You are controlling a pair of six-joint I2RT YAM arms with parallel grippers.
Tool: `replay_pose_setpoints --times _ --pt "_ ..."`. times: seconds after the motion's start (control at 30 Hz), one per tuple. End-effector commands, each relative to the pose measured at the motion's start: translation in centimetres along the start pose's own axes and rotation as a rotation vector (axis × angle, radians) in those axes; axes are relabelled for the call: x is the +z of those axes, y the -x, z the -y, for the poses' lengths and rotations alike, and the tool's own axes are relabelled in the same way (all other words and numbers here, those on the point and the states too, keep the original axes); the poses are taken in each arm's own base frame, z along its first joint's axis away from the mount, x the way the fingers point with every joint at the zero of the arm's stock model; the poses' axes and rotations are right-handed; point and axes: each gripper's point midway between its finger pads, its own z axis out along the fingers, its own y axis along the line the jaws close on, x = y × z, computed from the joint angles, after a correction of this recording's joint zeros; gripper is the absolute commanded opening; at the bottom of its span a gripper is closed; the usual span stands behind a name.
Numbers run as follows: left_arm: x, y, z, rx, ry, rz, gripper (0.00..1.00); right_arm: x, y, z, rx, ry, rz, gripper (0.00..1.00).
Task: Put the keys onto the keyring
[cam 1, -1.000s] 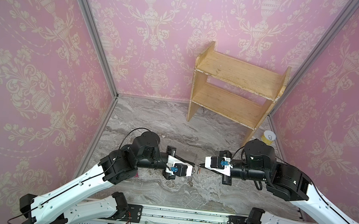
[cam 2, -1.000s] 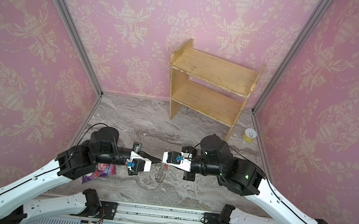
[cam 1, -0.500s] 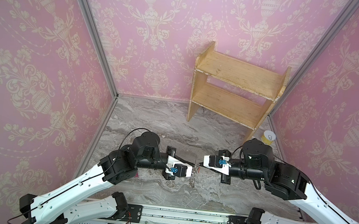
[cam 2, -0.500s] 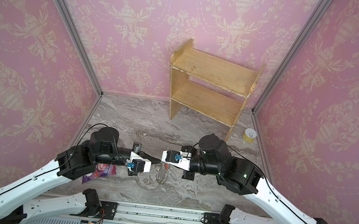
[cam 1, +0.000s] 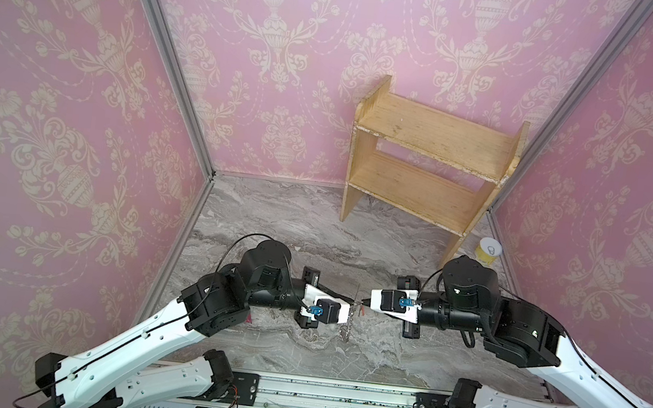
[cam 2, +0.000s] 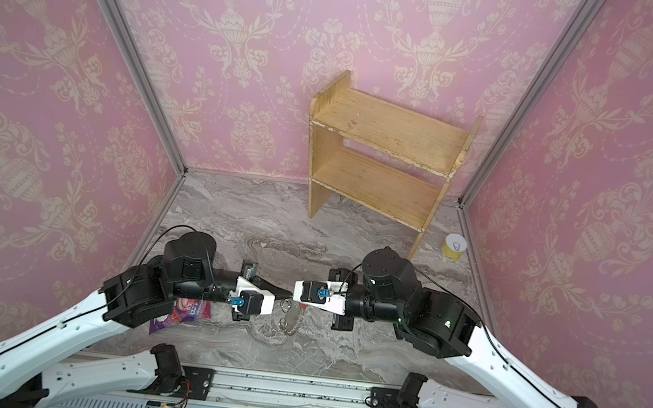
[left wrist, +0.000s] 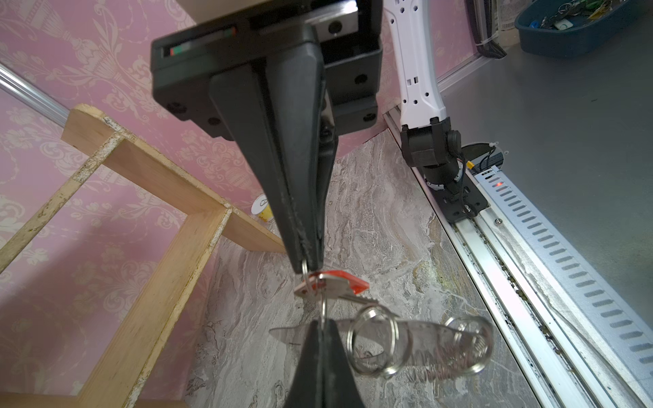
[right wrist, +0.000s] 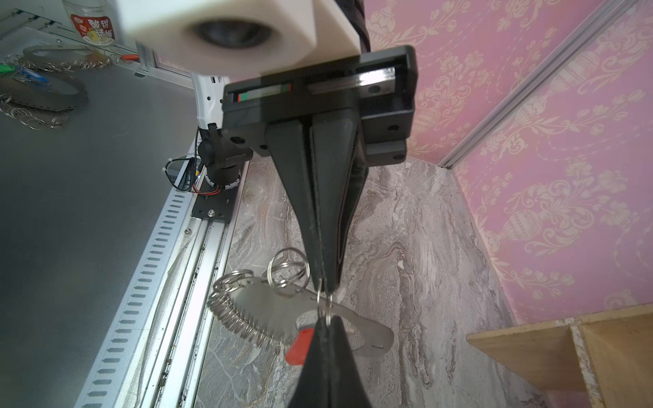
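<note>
My left gripper (left wrist: pixel 322 326) and right gripper (left wrist: pixel 308 264) meet tip to tip, both pinched tight on a thin split ring (left wrist: pixel 323 311). The keys (left wrist: pixel 332 284) hang between the tips, and the keyring (left wrist: pixel 422 333) dangles just beside the left one. Pulling apart could bend the ring or drop everything.

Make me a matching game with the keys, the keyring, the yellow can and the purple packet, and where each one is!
Things: 1 keys; 2 keyring; 3 yellow can; 4 purple packet.
Places: A beside the foot of the shelf; B under the left arm; C pinched by the right pincer; D dangling from the left pincer.
Pairs: 1-C, 2-D, 3-A, 4-B.
</note>
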Motion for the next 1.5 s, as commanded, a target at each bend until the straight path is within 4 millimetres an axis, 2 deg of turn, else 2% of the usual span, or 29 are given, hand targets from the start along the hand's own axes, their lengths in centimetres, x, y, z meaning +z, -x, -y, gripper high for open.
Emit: replay_pose_setpoints --times 0.0,0.13,0.33,0.8,0.87,0.9,1.07,1.47 --pt "-1.0 1.6 -0.5 0.0 0.013 0.03 0.0 -0.7 0.3 1.6 0.002 -0.094 -0.003 0.0" --pt "-1.6 1.4 -0.5 0.019 0.055 0.035 0.0 -1.4 1.5 1.0 0.042 -0.058 0.048 0.0" --pt "-2.1 1.8 -1.0 0.032 0.106 0.085 0.0 -1.2 1.3 0.4 0.093 -0.045 0.091 0.0" --pt "-1.6 1.9 -1.2 0.007 0.101 0.102 0.0 -1.0 2.5 -0.2 0.088 -0.045 0.152 0.0" --pt "-1.7 2.0 -1.3 0.007 0.102 0.11 0.0 -0.9 2.5 -0.1 0.086 -0.054 0.145 0.0" --pt "-1.7 2.1 -1.3 0.005 0.105 0.112 0.0 -0.2 1.3 -0.6 0.09 -0.044 0.115 0.0" --pt "-1.8 2.3 -1.4 -0.001 0.111 0.123 0.0 0.3 0.8 -0.6 0.088 -0.058 0.098 0.0" --pt "-1.6 2.1 -1.4 -0.009 0.105 0.112 0.0 -0.7 1.4 0.4 0.068 -0.126 0.129 0.0"
